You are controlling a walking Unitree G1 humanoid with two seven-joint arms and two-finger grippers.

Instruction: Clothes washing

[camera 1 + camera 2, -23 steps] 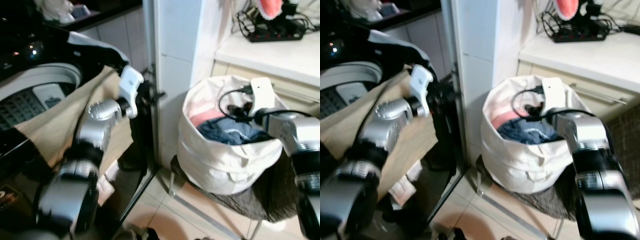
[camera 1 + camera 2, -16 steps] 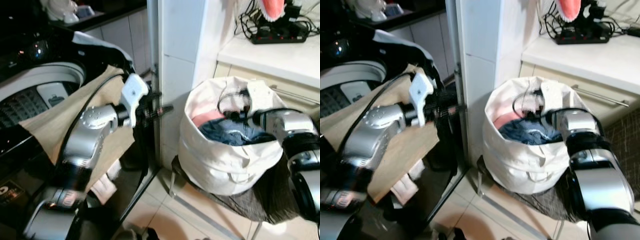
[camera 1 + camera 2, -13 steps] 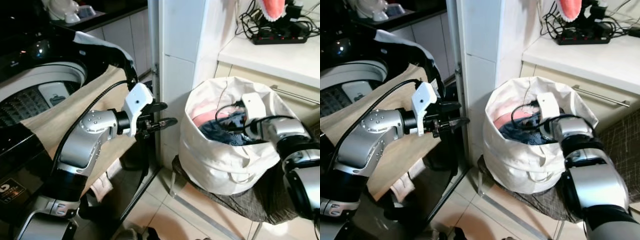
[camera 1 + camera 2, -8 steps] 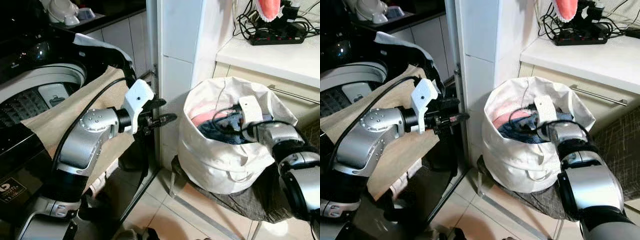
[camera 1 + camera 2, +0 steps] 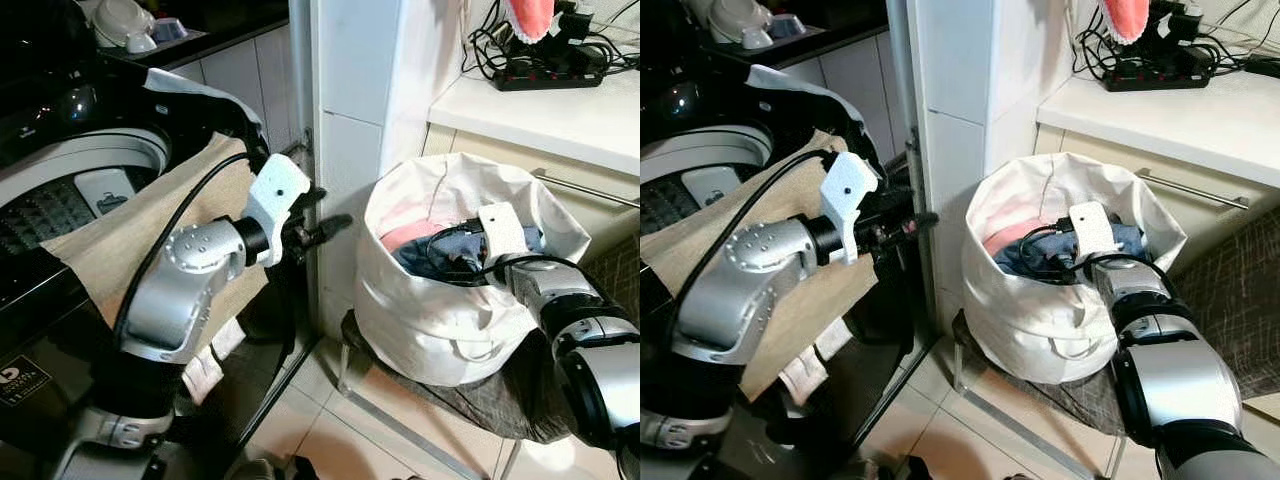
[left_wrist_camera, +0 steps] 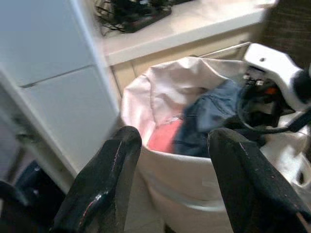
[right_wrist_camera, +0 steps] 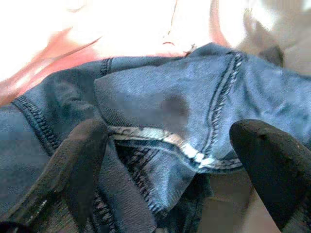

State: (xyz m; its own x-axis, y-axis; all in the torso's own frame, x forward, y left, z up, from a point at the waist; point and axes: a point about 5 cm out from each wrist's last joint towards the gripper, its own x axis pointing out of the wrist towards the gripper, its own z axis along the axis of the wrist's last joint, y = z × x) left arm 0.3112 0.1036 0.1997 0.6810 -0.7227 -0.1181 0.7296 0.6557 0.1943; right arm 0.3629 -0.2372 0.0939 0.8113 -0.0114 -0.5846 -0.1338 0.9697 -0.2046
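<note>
Right gripper [image 7: 170,160] is down inside the white bag [image 5: 430,320], spread wide over the jeans [image 7: 160,107]. Left gripper [image 5: 322,228] hangs in the air between washer [image 5: 90,170] and bag, beside the white pillar [image 5: 350,110].

Step in hand, as I judge it: taking hold of the jeans to lift them out for the washer.

How to do it well:
- Go for the raised fold with the stitched seam that lies between the 2 fingers. A thick seam gives a firmer bite than flat cloth.
- Push a little deeper before closing, so the fingers pinch denim and not air.
- Denim is heavy and will drag. Lift straight up and clear the bag rim, or the bag may tip off its stool [image 5: 450,400].
- A pink garment [image 5: 410,233] lies just beside the jeans and could come up with them.
- A black cable [image 5: 1040,240] loops at the right wrist, close to the cloth. Watch for snagging.

Fingers:
- Right: wide apart, 1 finger [image 7: 73,160] on each side of the fold. They seem to rest on or just above the denim. Nothing gripped yet.
- Left: fingers [image 6: 104,179] apart, a moderate gap, holding nothing, pointed toward the bag.

A tan cloth [image 5: 150,220] is draped over the washer's front edge.
</note>
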